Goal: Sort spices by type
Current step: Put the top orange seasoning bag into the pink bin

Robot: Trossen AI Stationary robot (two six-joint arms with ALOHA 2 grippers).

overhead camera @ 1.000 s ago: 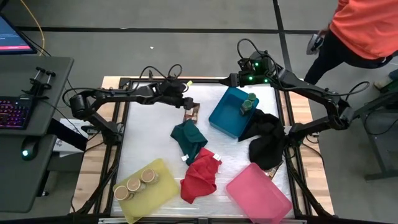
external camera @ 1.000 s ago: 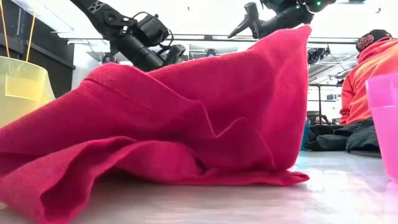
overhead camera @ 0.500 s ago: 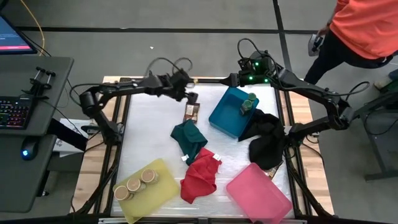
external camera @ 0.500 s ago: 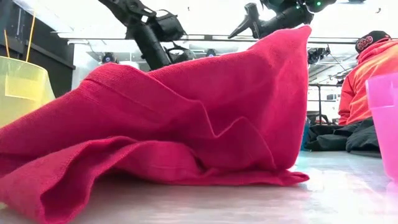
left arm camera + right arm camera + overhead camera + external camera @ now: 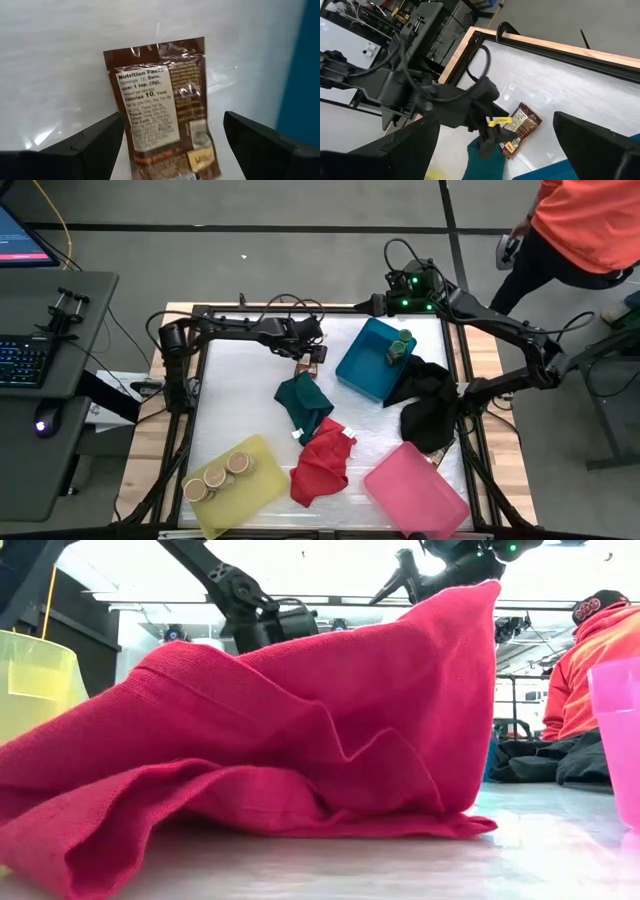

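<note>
A flat brown packet [image 5: 162,100] with a white nutrition label lies flat on the white table, between the far edge and the green cloth [image 5: 302,402]. My left gripper [image 5: 172,120] is open above it, one finger on either side and neither touching. From above it shows as the left gripper [image 5: 313,352] over the packet [image 5: 307,365]. My right gripper [image 5: 375,305] waits open, high over the far edge beside the blue tray [image 5: 365,370]. A green-lidded jar [image 5: 400,348] stands in that tray. Three tan-lidded jars [image 5: 215,477] stand in the yellow tray [image 5: 255,490].
A red cloth [image 5: 322,460] lies crumpled near the middle and fills the low view as the red cloth [image 5: 300,740]. A black cloth [image 5: 428,405] drapes by the blue tray. A pink tray [image 5: 415,490] sits at the near right. A person in orange [image 5: 590,220] stands beyond the far right corner.
My left arm has swung its elbow toward the table's right, and its gripper has come down and slightly nearer over the brown packet. The packet has stayed where it was.
</note>
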